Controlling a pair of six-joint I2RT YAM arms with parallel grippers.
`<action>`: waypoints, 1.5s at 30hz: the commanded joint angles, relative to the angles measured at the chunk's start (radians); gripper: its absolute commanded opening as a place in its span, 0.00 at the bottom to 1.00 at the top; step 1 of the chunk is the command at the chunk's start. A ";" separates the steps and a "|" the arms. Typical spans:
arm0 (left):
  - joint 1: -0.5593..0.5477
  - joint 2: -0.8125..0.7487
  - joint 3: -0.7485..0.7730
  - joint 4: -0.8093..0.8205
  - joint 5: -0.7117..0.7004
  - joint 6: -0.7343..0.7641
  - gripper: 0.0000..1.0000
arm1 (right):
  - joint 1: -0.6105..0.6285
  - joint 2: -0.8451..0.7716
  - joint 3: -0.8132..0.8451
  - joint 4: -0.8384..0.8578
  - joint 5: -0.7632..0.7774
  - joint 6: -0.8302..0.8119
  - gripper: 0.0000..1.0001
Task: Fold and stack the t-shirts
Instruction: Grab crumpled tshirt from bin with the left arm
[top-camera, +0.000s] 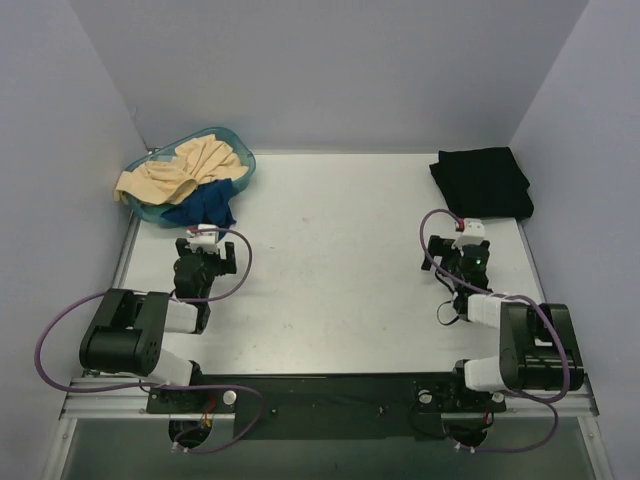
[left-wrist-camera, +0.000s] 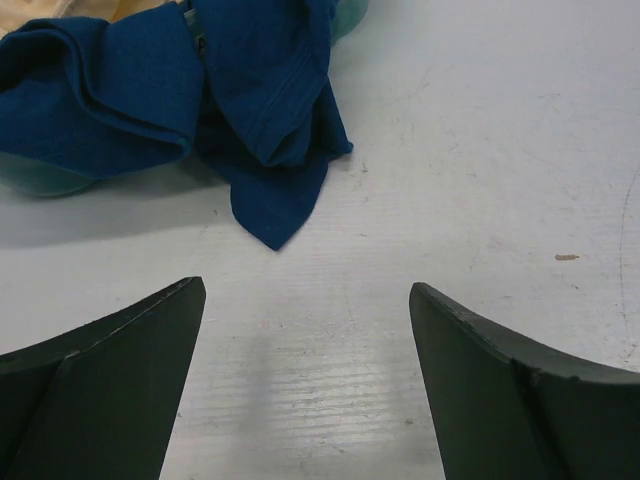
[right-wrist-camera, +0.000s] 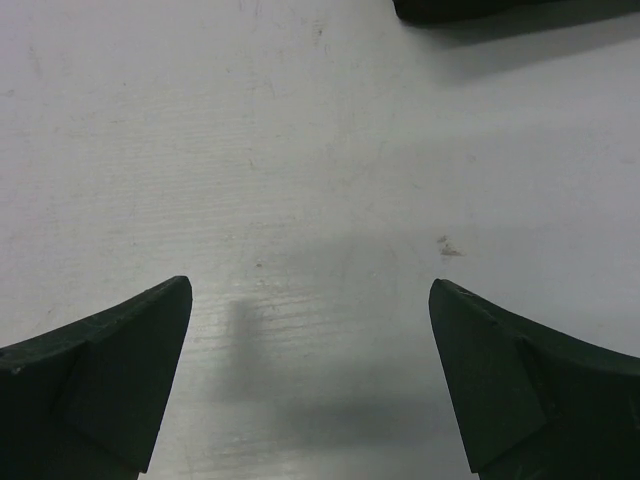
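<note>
L arm (top-camera: 130, 330), R arm (top-camera: 525, 345) tucked low, jaws wide, empty.

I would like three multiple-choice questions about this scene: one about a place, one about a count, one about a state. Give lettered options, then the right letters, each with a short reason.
1. Where on the table does the black t-shirt lie?
A. at the near edge
B. in the middle
C. at the far right

2. How many t-shirts are in or hanging from the teal basin?
A. one
B. two
C. three

3. In what state are the left gripper and the right gripper?
A. both open and empty
B. both shut on cloth
C. left open, right shut

Answers:
1 C: it lies folded at the far right, apart from the basin.
2 B: only the yellow-tan t-shirt and the dark blue t-shirt are there.
3 A: each wrist view shows fingers wide apart over bare table.
</note>
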 joint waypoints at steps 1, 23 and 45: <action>0.005 0.004 0.025 0.043 -0.007 -0.015 0.94 | -0.010 -0.116 0.159 -0.251 -0.073 -0.010 1.00; 0.066 -0.219 0.949 -1.282 0.208 0.032 0.97 | -0.045 -0.153 0.795 -0.354 -0.613 0.330 1.00; 0.173 0.971 2.245 -1.683 -0.016 0.095 0.81 | 0.209 -0.184 0.766 -0.731 -0.421 0.109 1.00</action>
